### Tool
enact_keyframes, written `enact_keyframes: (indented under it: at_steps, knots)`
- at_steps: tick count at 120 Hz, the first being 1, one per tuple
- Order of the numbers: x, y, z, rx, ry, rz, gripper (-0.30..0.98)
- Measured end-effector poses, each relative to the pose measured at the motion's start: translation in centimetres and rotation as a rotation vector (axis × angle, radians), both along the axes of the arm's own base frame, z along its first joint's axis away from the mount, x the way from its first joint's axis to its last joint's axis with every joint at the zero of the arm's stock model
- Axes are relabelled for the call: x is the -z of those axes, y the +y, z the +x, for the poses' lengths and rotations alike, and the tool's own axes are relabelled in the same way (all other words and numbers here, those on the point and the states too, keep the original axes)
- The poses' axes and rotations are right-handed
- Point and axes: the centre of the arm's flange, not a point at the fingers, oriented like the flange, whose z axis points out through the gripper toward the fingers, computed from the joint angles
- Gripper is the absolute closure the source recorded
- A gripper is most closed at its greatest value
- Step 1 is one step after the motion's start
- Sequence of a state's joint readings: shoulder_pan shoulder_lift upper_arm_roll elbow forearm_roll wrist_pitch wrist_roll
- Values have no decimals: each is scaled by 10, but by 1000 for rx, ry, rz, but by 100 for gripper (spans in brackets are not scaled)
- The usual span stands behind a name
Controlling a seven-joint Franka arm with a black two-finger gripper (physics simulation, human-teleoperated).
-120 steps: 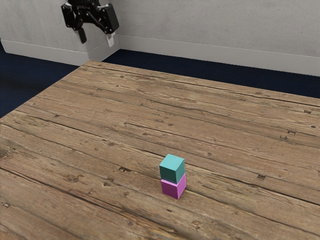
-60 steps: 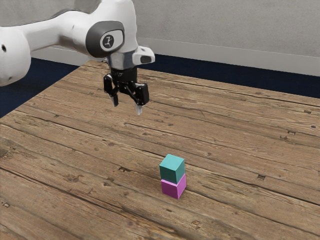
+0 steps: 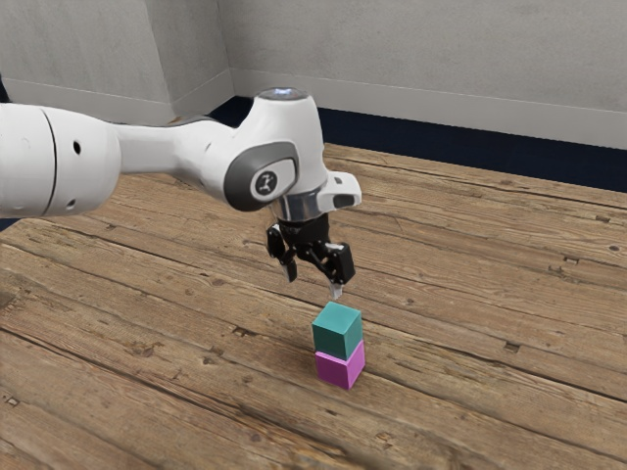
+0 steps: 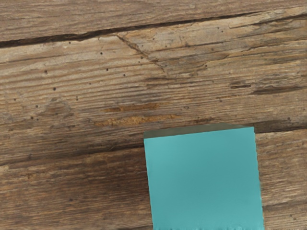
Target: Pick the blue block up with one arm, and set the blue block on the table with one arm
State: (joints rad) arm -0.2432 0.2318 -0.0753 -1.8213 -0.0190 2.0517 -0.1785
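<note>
So the blue block (image 3: 337,331) is sitting on top of the magenta block (image 3: 341,365), and that one is on the wooden table (image 3: 470,284). The gripper (image 3: 314,284) hangs pointing down, above the two blocks and a bit toward the exterior view's left. Its fingers are spread well apart with nothing between them, so it isn't holding anything. One fingertip looks really near the blue block's top in the exterior view, but there's a gap in the picture, and I can't tell from that angle how far it is in depth.

Stuff that's cut off or hard to make out: the white arm (image 3: 176,147) runs out of the exterior view's left side and covers part of the table and its far edge. The table gets cropped too, and behind it there's a dark blue floor (image 3: 411,137) and a grey wall (image 3: 421,49). The magenta block's top is hidden under the blue block. Over in the wrist view, the lower edge chops off part of the blue block, and there's a thin dark greyish strip along one side of it that I can't really identify.

As for looks, the blue block is more of a teal, honestly. Plain cube, flat faces, pretty crisp edges, lighter on top and a darker green-teal down the sides. It's upright and lined up pretty neatly with the magenta block, which looks about as wide.
</note>
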Motion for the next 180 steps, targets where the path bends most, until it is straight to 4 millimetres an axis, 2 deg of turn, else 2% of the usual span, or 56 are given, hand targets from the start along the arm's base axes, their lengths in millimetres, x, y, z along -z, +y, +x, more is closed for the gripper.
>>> enact_keyframes:
  at_steps: [26, 46, 102, 130, 168, 180]
  knots:
    - [15, -15, -3, 28, -23, -1, 0]
    - [43, -20, 8, 40, -13, 0, 0]
    - [72, -29, 15, 66, 4, 5, 0]
    - [75, -36, 10, 83, 9, 5, 0]
    - [82, -30, 1, 81, 22, 6, 0]
    - [82, -28, 1, 79, 20, 4, 7]
